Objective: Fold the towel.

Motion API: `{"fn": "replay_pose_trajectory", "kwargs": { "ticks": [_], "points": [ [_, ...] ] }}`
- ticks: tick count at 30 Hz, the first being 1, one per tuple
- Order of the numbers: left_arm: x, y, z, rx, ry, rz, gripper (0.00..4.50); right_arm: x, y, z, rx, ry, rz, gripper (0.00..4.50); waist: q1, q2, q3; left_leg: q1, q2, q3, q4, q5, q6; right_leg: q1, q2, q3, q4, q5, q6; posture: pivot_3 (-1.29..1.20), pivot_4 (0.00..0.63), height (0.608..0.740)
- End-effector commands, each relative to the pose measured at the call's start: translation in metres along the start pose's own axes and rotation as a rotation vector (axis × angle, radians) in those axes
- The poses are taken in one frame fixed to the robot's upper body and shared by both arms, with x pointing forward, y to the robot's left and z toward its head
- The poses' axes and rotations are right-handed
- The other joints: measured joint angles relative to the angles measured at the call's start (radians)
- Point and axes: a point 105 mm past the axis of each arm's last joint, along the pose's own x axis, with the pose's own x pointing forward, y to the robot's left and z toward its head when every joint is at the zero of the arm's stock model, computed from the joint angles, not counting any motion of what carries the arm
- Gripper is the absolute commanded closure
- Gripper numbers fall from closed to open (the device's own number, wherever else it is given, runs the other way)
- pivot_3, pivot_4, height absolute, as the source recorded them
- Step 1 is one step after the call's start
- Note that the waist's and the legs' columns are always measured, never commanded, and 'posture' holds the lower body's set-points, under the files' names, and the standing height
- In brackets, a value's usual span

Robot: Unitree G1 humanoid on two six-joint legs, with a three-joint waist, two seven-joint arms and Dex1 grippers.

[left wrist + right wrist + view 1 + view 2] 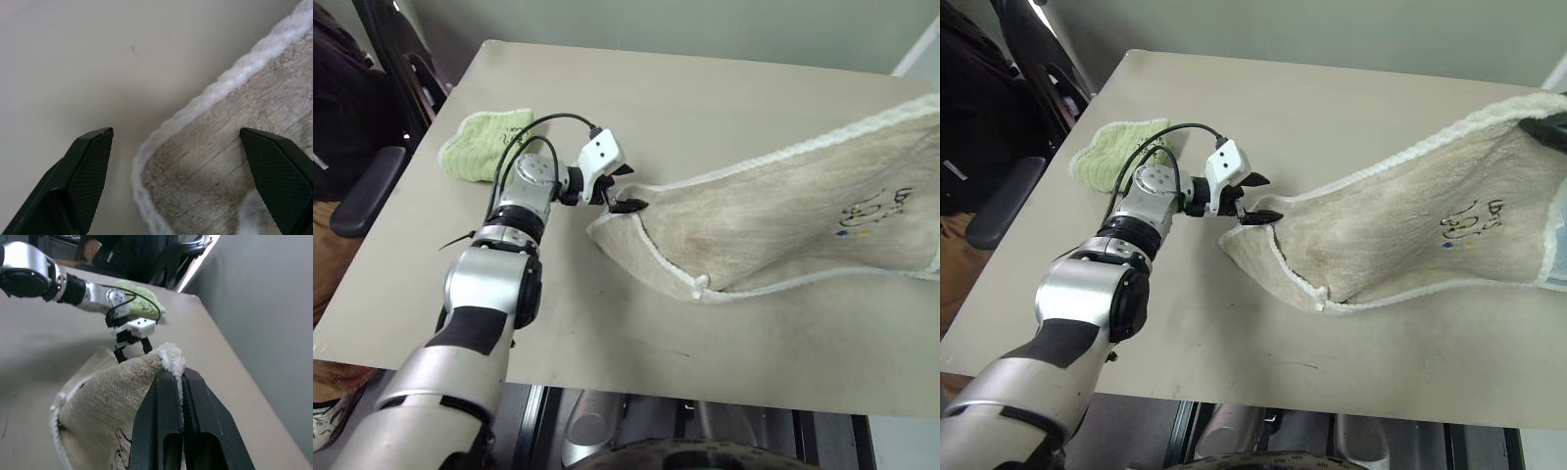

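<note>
The beige towel (pixel 773 225) stretches from the table's middle up to the right. One end is lifted, with my right gripper (pixel 178 374) shut on its white stitched edge. Its low end rests on the table (pixel 607 88), with a small white loop (pixel 700 284) at the near fold and a dark logo (pixel 871 211) on the raised part. My left gripper (pixel 628 189) is open at the towel's low corner. In the left wrist view, that corner's white edging (pixel 161 132) lies between the two fingers. Neither finger touches the cloth.
A crumpled lime-green towel (pixel 487 142) lies on the table at the far left, behind my left wrist. A black chair armrest (pixel 372 186) and a person in dark clothes (pixel 333 98) are beyond the table's left edge. A wall runs along the far side.
</note>
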Motion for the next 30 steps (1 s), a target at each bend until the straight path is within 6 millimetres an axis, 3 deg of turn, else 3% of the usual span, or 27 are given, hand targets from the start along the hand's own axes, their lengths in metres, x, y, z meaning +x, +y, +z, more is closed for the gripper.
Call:
{"fn": "replay_pose_trajectory", "kwargs": {
  "ticks": [1,15,19,28,29,30],
  "points": [
    [0.001,0.003,0.016,0.037,-0.035,-0.01,0.0,0.002,0.001,0.006,-0.037,0.002,0.011,4.49,0.0,0.0,0.0,0.0,0.0,0.0,0.0,0.0,0.0,0.0,0.0,0.0,0.0,0.0,0.0,0.0,0.15,0.733],
    [0.014,-0.023,-0.012,-0.008,0.037,-0.113,0.0,0.015,0.0,0.008,-0.066,-0.025,0.07,4.49,0.0,0.0,0.0,0.0,0.0,0.0,0.0,0.0,0.0,0.0,-0.001,0.0,0.0,0.0,0.003,0.0,0.15,0.733],
    [0.015,-0.027,-0.014,-0.029,0.041,-0.138,0.91,0.016,-0.001,0.007,-0.061,-0.025,0.074,4.5,0.0,0.0,0.0,0.0,0.0,0.001,0.001,0.0,0.0,0.0,-0.001,0.0,0.0,0.001,0.002,0.0,0.15,0.733],
    [0.006,-0.017,-0.009,-0.074,-0.002,-0.107,4.19,0.018,-0.001,0.005,-0.056,-0.03,0.06,4.5,0.0,0.0,0.0,0.0,0.0,0.001,0.001,0.0,0.001,0.0,-0.001,0.0,0.0,0.001,0.002,0.0,0.15,0.733],
    [0.003,-0.014,-0.007,-0.082,-0.017,-0.093,4.48,0.018,-0.001,0.005,-0.057,-0.032,0.057,4.5,-0.001,0.0,0.0,0.0,0.0,0.001,0.001,0.0,0.001,0.0,-0.001,0.0,0.0,0.001,0.002,0.0,0.15,0.733],
    [0.001,-0.011,-0.005,-0.087,-0.029,-0.082,4.48,0.018,-0.001,0.005,-0.057,-0.032,0.054,4.5,-0.001,0.0,0.0,0.0,0.0,0.001,0.001,0.0,0.0,0.0,-0.001,0.0,0.0,0.001,0.002,0.0,0.15,0.733]
  ]
}}
